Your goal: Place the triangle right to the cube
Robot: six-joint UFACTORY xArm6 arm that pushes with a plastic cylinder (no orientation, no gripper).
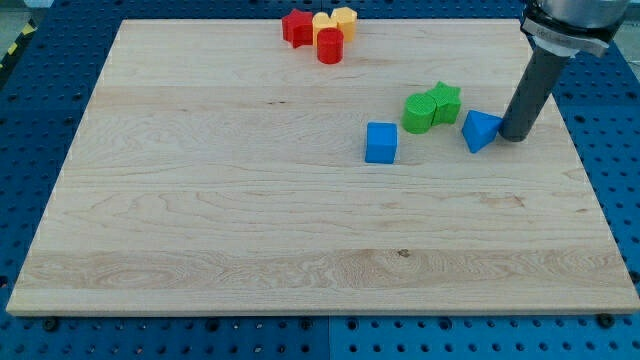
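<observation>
Right beside blue triangle: my tip, green blocks.

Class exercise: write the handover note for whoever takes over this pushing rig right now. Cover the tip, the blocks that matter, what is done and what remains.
My tip sits against the view's right side of the blue triangle.
The blue cube lies further to the view's left, with a clear gap between them.
The triangle is already on the cube's right but far off; whether that counts as done is a judgement.
Probably left: nudge it leftward, closer to the cube, avoiding the green blocks above.
</observation>
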